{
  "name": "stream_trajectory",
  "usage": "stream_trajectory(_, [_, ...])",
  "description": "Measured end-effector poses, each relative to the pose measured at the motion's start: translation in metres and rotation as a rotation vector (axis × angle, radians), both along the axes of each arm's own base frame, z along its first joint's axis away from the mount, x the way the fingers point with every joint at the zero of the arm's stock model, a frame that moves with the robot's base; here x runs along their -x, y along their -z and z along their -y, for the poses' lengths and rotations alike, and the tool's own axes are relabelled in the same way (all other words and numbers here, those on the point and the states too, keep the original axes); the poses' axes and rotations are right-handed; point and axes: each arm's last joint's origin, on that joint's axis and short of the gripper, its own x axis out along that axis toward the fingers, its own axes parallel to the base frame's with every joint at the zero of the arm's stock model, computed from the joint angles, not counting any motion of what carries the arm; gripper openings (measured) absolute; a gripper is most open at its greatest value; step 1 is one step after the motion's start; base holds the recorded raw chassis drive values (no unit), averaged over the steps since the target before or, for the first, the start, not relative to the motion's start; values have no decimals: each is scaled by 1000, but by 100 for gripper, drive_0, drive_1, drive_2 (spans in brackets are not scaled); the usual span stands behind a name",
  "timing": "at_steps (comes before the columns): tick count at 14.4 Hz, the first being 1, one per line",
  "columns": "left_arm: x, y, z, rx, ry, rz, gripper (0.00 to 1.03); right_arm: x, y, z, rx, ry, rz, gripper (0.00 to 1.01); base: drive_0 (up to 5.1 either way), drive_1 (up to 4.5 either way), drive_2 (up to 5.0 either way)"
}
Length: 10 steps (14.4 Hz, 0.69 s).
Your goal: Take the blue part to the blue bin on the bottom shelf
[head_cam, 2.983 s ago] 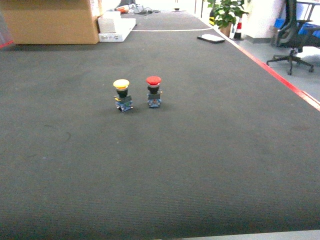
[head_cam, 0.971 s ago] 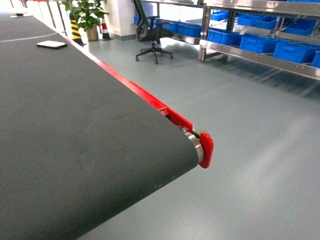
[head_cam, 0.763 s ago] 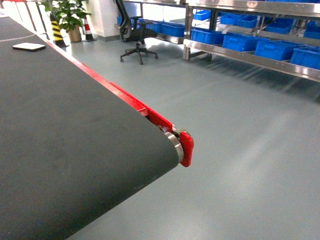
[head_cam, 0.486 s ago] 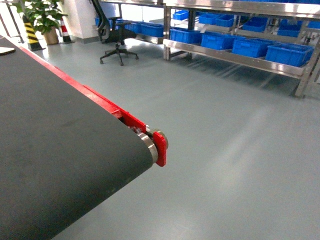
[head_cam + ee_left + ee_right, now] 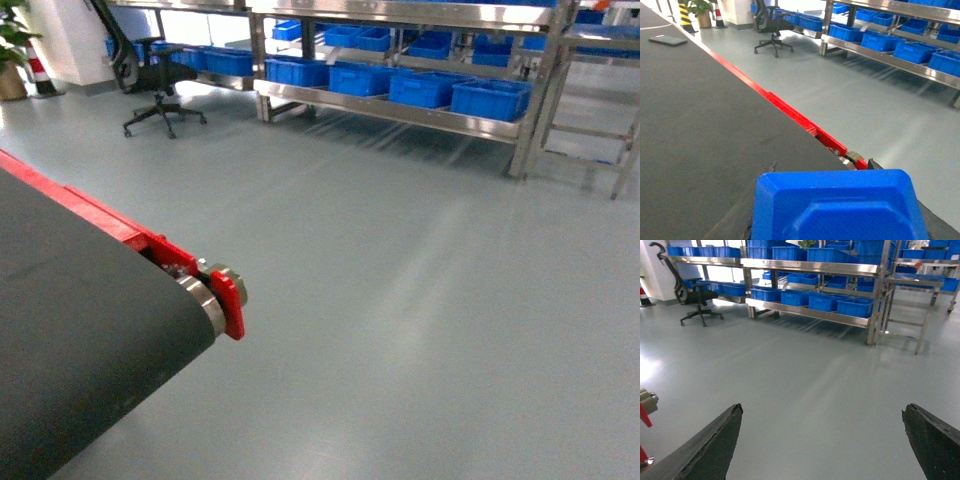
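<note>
The blue part (image 5: 840, 210), a big faceted blue plastic piece, fills the bottom of the left wrist view. My left gripper (image 5: 821, 172) is shut on it, with only dark finger edges showing at its sides, above the black belt's end. My right gripper (image 5: 822, 410) hangs open over bare grey floor, holding nothing. Across the floor stands a steel rack; its bottom shelf (image 5: 400, 112) carries a row of blue bins (image 5: 490, 98), shown too in the right wrist view as the shelf (image 5: 810, 313) and bins (image 5: 855, 306). Neither gripper shows in the head view.
The black conveyor belt (image 5: 70, 340) ends at lower left with a red side rail and end cap (image 5: 230, 305). An office chair (image 5: 160, 95) stands at the far left by the rack. A steel step frame (image 5: 590, 130) stands right of the rack. Grey floor lies between.
The head view has swung right, from the belt top with two push buttons, past the belt's end, to the floor and rack. The belt end has slid left and lower.
</note>
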Motion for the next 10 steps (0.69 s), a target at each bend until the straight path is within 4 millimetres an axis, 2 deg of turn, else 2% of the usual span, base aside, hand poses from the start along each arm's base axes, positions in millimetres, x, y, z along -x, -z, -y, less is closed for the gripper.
stream_trajectory(10, [0,0,0,-1,0,-1,43,0,0,0,0,0,0,98,-160,-160,-160])
